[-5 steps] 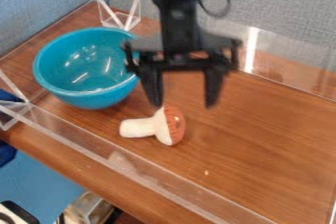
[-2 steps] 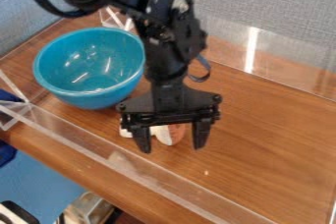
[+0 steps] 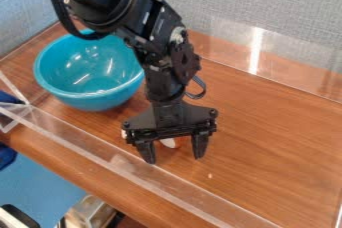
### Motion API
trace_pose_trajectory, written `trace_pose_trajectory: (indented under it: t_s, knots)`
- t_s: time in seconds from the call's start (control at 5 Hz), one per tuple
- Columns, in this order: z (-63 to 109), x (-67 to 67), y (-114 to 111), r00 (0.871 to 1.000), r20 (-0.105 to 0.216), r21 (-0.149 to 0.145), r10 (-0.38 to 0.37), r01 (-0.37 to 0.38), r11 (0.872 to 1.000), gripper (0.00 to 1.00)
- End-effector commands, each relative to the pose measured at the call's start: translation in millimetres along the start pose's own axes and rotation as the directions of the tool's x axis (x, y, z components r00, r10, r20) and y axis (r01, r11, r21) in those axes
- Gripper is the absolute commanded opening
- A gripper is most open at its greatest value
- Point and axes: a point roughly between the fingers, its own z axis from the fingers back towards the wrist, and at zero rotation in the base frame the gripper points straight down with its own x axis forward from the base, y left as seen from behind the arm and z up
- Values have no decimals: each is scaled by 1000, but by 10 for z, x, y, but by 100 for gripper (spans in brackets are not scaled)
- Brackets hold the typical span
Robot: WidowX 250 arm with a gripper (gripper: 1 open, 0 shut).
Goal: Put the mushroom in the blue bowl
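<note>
Black claw point(image 3: 171, 144), spread wide and empty, straddles the small cream-stemmed, reddish-brown-capped toy mushroom point(image 3: 170, 141) just right of the glossy turquoise-blue bowl point(image 3: 88, 70).

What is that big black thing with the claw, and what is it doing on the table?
That black thing is a robot arm, a machine that moves a bit like your own arm. At its end is a gripper, which works like two fingers that can pinch things. The picture is taken by one camera looking down at the table from the front and a little above. The table is brown wood with see-through plastic walls around it. On it sits a big blue bowl, next to the arm. Right under the gripper you can just see a small toy mushroom, mostly hidden between the two fingers. The gripper is open and pointing straight down around the mushroom. It is not holding anything yet. Its job is to put the mushroom into the bowl.
</note>
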Motion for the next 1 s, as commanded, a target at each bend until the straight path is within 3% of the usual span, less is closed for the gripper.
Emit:
trace_pose_trajectory:
  t_s: [0.0,0.4,0.6,0.8]
  knots:
    - [97,61,19,997,22,-4,70,-69,998,0]
    - [196,-122,-88,995,34,4,91,-91,996,0]
    - [366,-116,-54,994,42,7,102,-103,995,0]
    - [711,-71,-36,993,54,-17,100,-99,995,0]
